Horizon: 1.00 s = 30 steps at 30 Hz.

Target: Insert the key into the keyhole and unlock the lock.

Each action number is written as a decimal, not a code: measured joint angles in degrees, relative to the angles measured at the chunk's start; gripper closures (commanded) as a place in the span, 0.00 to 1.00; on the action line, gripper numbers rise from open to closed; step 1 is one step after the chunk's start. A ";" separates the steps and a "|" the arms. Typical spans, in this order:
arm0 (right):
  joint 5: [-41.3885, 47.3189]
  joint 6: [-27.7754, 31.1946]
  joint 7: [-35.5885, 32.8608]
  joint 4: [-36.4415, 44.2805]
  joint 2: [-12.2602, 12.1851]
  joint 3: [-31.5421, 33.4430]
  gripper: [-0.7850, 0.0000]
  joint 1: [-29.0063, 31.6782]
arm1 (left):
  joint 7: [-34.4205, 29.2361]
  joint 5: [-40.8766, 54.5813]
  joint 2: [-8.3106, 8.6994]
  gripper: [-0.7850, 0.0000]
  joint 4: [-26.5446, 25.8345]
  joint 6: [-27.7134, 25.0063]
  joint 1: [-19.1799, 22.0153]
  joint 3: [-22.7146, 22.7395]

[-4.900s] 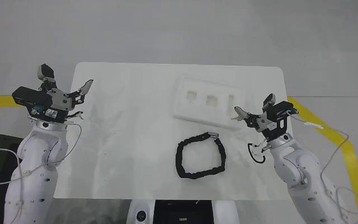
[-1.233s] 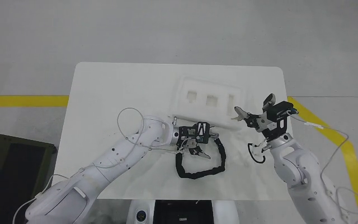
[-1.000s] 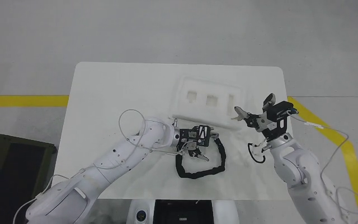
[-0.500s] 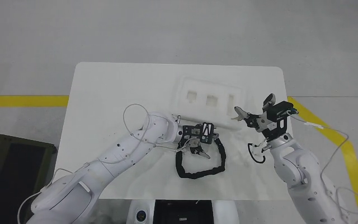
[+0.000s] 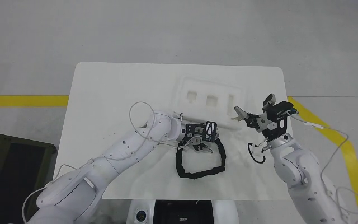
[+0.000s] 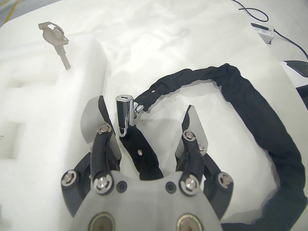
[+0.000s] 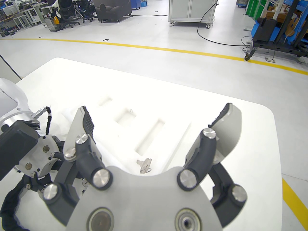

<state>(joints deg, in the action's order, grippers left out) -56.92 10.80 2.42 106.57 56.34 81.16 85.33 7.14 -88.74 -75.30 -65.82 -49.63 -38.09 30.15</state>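
On the table [image 5: 112, 101], your left tool [image 6: 146, 105] has swung in from the left edge and straddles the lock cylinder [image 6: 124, 114] near the foam tray, wide open, empty; clamping it seems next. The key [image 6: 59, 46] stands in the foam tray [image 6: 36, 102].

The left arm [image 5: 134, 148] is stretching out across the robot's front, elbow bent, wrist turned sideways toward the other arm. The left gripper [image 6: 145, 104] is holding its jaws spread wide. The right arm [image 5: 291, 162] is sitting folded at its own side, the right gripper [image 7: 156, 108] likewise gaping and pointing inward.
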 measured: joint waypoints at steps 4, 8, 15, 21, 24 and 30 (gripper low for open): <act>0.00 0.00 0.00 0.00 0.00 0.00 0.00 0.00 | -0.33 -0.18 -0.49 0.25 0.79 0.29 0.40 -0.13; 0.00 0.00 0.00 0.00 0.00 0.00 0.00 0.00 | -1.13 -0.40 -0.93 0.30 1.43 -0.30 0.83 -0.35; 0.00 0.00 0.00 0.00 0.00 0.00 0.00 0.00 | -1.55 -0.43 -1.52 0.43 2.40 -0.51 1.07 -0.28; 0.00 0.00 0.00 0.00 0.00 0.00 0.00 0.00 | -1.36 -0.56 -1.97 0.56 3.11 -0.35 1.13 -0.17; 0.00 0.00 0.00 0.00 0.00 0.00 0.00 0.00 | -1.40 -0.62 -2.19 0.67 3.55 -0.30 1.24 -0.09; 0.00 0.00 0.00 0.00 0.00 0.00 0.00 0.00 | -1.66 -0.50 -2.53 1.00 4.20 -0.47 1.40 0.24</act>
<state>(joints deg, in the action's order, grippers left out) -56.92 10.80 2.42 106.57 56.34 81.16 85.33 5.48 -89.23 -77.84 -61.61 -50.10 -36.69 30.40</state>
